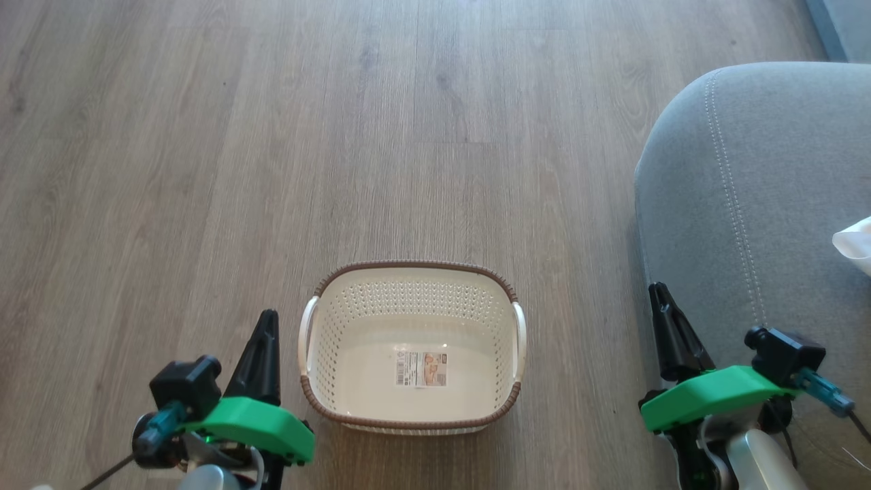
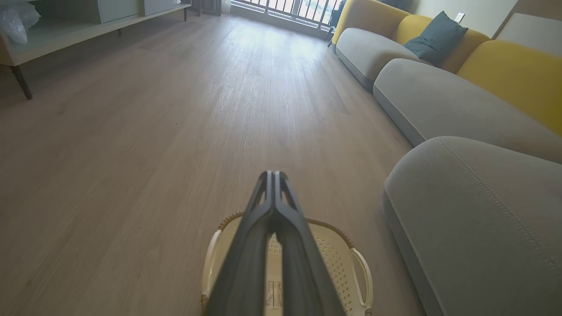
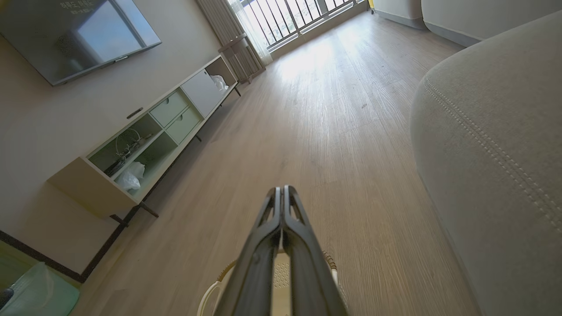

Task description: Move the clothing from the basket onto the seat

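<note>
Head view: a cream perforated plastic basket (image 1: 408,267), bare bottom showing, stands on the wooden floor (image 1: 204,136) near the grey stitched fabric seat (image 1: 782,156), where something white (image 1: 854,245) lies. Left wrist view: the left end effector (image 2: 273,175) is fully closed, empty. Right wrist view: the right end effector (image 3: 281,191) is likewise.

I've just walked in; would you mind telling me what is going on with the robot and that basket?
Nothing is being handled. The basket stands on the floor between the arms, no clothing in it, just a label. The left claw and right claw are shut, holding nothing. On the grey seat at the robot's right lies a white scrap, too cut off to identify.
</note>
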Available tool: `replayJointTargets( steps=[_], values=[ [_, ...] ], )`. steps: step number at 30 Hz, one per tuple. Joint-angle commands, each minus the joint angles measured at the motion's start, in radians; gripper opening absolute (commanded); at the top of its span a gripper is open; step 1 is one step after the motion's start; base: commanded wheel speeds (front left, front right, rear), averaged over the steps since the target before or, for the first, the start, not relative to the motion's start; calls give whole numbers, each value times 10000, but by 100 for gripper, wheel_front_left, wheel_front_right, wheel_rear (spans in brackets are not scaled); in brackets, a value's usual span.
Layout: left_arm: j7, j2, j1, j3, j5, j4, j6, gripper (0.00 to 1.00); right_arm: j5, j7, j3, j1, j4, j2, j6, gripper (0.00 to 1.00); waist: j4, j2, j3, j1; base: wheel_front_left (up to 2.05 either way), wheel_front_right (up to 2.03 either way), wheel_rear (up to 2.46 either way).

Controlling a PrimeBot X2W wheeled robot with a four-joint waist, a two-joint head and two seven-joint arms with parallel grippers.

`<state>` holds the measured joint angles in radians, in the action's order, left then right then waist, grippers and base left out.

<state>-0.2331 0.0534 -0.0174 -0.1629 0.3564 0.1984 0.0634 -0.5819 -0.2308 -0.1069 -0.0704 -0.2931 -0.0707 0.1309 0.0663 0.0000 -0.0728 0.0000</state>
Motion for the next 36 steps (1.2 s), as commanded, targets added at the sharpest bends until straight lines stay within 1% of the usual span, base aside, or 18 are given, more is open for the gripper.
replayJointTargets(
  steps=[1, 36],
  values=[
    [53, 39, -363, 146, 351, -292, -86, 0, -294, 76, 79, -344, 338, -29, 0, 0, -11, 0, 12, 0, 0, 0, 0],
    [927, 154, -526, 745, 4156, -49, -649, 0, -3360, 1011, 626, -347, 384, -26, -1, 0, -206, 0, 218, 0, 0, 0, 0]
  ],
)
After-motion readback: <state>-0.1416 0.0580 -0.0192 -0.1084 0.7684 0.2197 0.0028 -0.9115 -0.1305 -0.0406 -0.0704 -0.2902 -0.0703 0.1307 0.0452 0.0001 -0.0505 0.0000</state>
